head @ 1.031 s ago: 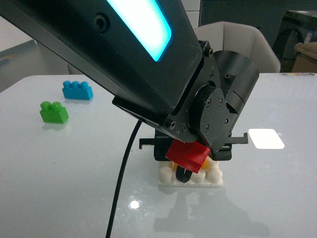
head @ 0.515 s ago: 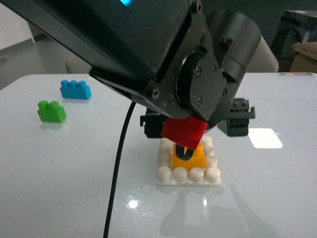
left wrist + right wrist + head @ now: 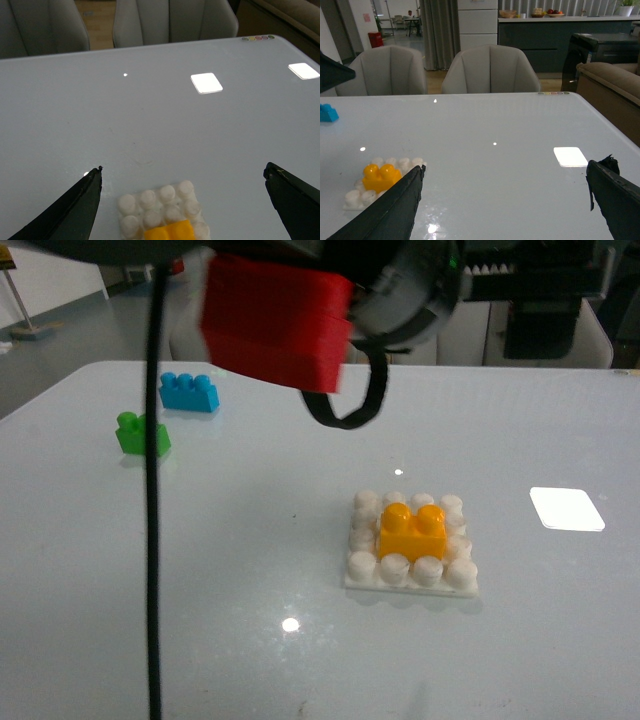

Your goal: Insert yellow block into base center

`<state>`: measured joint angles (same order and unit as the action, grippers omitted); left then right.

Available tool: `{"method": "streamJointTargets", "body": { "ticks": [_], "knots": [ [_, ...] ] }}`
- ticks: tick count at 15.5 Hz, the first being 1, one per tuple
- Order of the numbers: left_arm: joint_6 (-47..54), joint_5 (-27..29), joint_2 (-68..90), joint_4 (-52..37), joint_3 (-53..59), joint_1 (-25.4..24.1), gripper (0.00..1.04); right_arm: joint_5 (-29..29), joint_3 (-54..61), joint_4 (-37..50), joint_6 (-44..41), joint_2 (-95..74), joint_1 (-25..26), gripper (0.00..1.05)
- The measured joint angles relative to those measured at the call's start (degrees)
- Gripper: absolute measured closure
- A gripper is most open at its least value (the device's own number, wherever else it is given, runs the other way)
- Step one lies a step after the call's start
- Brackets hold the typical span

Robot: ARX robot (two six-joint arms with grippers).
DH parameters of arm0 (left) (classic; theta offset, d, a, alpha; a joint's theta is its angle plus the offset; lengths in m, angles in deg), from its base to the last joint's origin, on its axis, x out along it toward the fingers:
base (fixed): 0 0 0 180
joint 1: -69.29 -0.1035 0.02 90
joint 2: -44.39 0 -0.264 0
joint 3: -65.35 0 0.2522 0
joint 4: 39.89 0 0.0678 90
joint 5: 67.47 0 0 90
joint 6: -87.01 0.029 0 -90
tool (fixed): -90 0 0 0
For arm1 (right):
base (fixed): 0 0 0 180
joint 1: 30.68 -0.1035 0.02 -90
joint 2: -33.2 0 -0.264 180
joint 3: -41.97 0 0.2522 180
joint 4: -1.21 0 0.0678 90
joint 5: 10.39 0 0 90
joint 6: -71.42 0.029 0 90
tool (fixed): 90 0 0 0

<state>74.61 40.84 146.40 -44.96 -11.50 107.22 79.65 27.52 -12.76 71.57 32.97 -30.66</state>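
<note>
The yellow block (image 3: 412, 530) sits upright on the middle studs of the white base (image 3: 462, 578), with nothing touching it. In the left wrist view my left gripper (image 3: 182, 170) is open and raised above the table. The base (image 3: 150, 200) and the yellow block (image 3: 169, 232) lie below and between its fingers, which are clear of both. My right gripper (image 3: 506, 171) is open over bare table. The yellow block (image 3: 380, 176) and the base (image 3: 355, 199) lie off to the side of one finger. An arm's red part (image 3: 275, 325) fills the top of the front view.
A green brick (image 3: 140, 433) and a blue brick (image 3: 190, 392) lie at the far left of the table. A white glare patch (image 3: 566, 508) shows to the right of the base. A black cable (image 3: 153, 540) hangs down on the left. Chairs (image 3: 490, 67) stand beyond the far edge.
The arm that hung low over the base has lifted up and away. The yellow block stays seated on the base and is now in plain view.
</note>
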Motion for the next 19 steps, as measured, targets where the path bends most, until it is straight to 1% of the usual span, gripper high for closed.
{"method": "streamJointTargets", "body": {
  "ticks": [3,4,5,6,7,8,9,11,12,14,16,19],
  "knots": [
    [0.76,-1.4,-6.14,0.22,5.05,-1.97,0.07,-0.02,0.0,0.0,0.0,-0.02,0.0,0.06],
    [1.62,1.29,-6.14,-8.63,7.5,-2.8,0.11,0.0,0.0,0.04,0.0,-0.02,0.0,0.06],
    [5.79,8.02,-7.45,-20.94,14.4,-4.72,0.24,0.0,0.0,0.0,0.0,-0.02,0.0,0.06],
    [8.52,8.5,-9.92,-28.35,21.68,-8.72,0.35,0.0,0.0,-0.02,0.0,-0.02,0.0,0.06],
    [9.99,6.54,-12.92,-34.8,28.44,-14.01,0.48,-0.02,0.0,-0.02,0.0,-0.02,0.0,0.06],
    [10.6,3.87,-16.52,-38.64,33.83,-18.23,0.6,-0.02,0.0,0.0,0.0,-0.02,0.0,0.06],
    [11.17,0.09,-19.96,-39.43,38.27,-20.65,0.73,-0.02,0.0,0.02,0.0,-0.02,0.0,0.06],
    [11.41,-6.36,-27.39,-35.45,45.68,-25.55,0.99,0.0,0.0,0.0,0.0,0.0,0.0,0.06],
    [11.52,-9.57,-33.57,-32.02,48.46,-29.46,1.03,0.0,0.0,0.0,0.0,0.0,0.0,0.06],
    [11.56,-17.09,-46.4,-25.97,53.4,-37.86,1.03,-0.02,0.0,0.02,0.0,-0.02,0.0,0.06],
    [11.58,-18.34,-51.8,-23.91,55.74,-37.79,1.03,-0.02,0.0,0.02,0.0,0.0,0.0,0.06],
    [11.58,-18.29,-59.06,-19.41,58.88,-37.77,1.03,-0.02,0.0,0.02,0.0,-0.02,0.0,0.06]
  ]
}}
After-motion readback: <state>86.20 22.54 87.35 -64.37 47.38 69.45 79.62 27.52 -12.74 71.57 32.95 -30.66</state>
